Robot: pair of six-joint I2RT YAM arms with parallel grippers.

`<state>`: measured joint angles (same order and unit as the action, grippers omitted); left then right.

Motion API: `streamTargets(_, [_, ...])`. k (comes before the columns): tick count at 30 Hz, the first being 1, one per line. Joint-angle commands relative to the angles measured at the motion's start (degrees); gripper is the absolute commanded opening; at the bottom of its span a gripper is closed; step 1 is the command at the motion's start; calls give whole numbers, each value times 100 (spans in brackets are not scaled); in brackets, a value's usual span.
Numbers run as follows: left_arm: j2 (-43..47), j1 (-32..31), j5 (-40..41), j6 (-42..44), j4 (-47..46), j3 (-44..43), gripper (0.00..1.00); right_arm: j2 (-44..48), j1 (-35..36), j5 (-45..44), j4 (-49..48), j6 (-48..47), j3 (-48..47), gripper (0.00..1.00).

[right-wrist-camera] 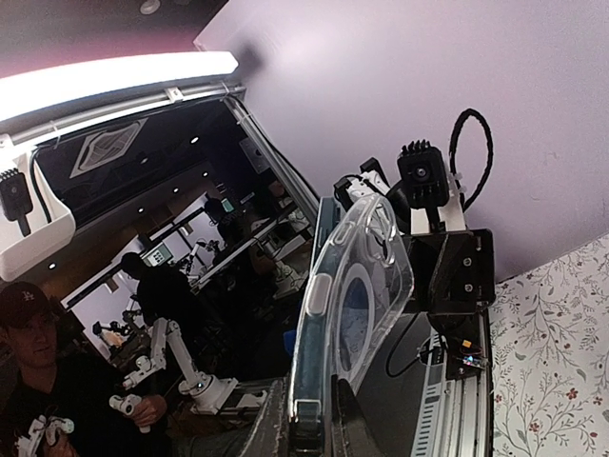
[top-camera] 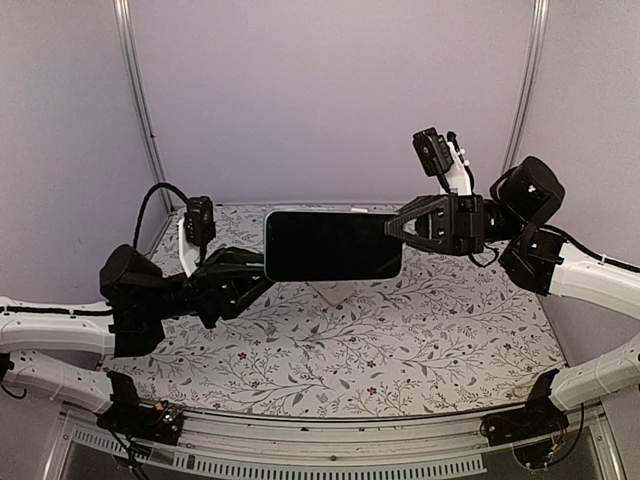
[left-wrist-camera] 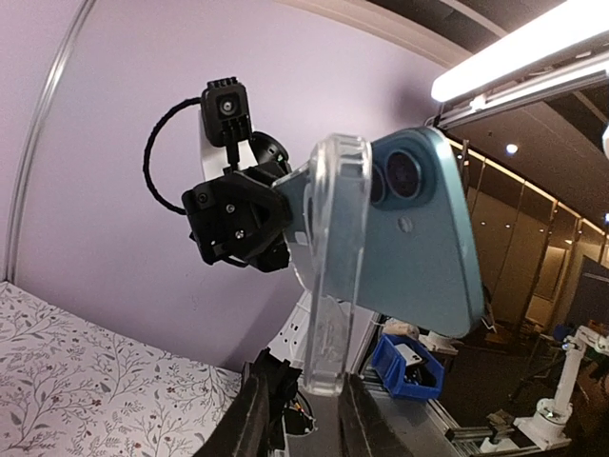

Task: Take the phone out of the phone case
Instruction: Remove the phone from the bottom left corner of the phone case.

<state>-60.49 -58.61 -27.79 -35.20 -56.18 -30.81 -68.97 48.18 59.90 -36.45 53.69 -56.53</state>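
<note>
The phone point(top-camera: 333, 245) hangs in the air over the middle of the table, dark screen up, between both grippers. Its blue back and camera lenses show in the left wrist view point(left-wrist-camera: 423, 248). The clear phone case point(left-wrist-camera: 333, 276) stands bent away from the blue back over part of its length. A beige thing on the table shows below the phone in the top view point(top-camera: 336, 292). My left gripper point(top-camera: 256, 276) is partly open at the case's near end point(left-wrist-camera: 303, 405). My right gripper point(top-camera: 396, 229) is shut on the other end point(right-wrist-camera: 309, 424), where the case point(right-wrist-camera: 357, 286) still wraps the phone's edge.
The floral-patterned table point(top-camera: 400, 350) lies below the phone. A purple back wall point(top-camera: 330, 90) and two metal posts point(top-camera: 140, 100) stand behind. A blue bin point(left-wrist-camera: 409, 367) sits off the table.
</note>
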Motion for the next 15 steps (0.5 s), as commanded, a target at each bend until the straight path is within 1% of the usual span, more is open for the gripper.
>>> streamTargets(1, [-132, 92, 705, -64, 749, 79, 27, 113, 350, 539, -625, 202, -17, 0])
streamTargets(3, [-69, 97, 881, -54, 950, 54, 27, 125, 351, 491, -470, 153, -26, 0])
streamTargets(6, [34, 106, 1032, -23, 1110, 52, 29, 169, 350, 163, 313, -298, -125, 0])
streamTargets(7, [75, 109, 1051, -17, 1117, 76, 30, 188, 344, 0, 503, -388, -138, 0])
streamTargets(11, [349, 106, 930, 18, 1154, 191, 38, 167, 345, -852, 1765, -985, -389, 0])
streamTargets(13, [579, 109, 984, 113, 1310, 248, 40, 171, 315, -1146, 1945, -1191, -365, 0])
streamTargets(15, [852, 108, 1043, 227, 1607, 280, 40, 210, 245, -1344, 1957, -1179, -338, 0])
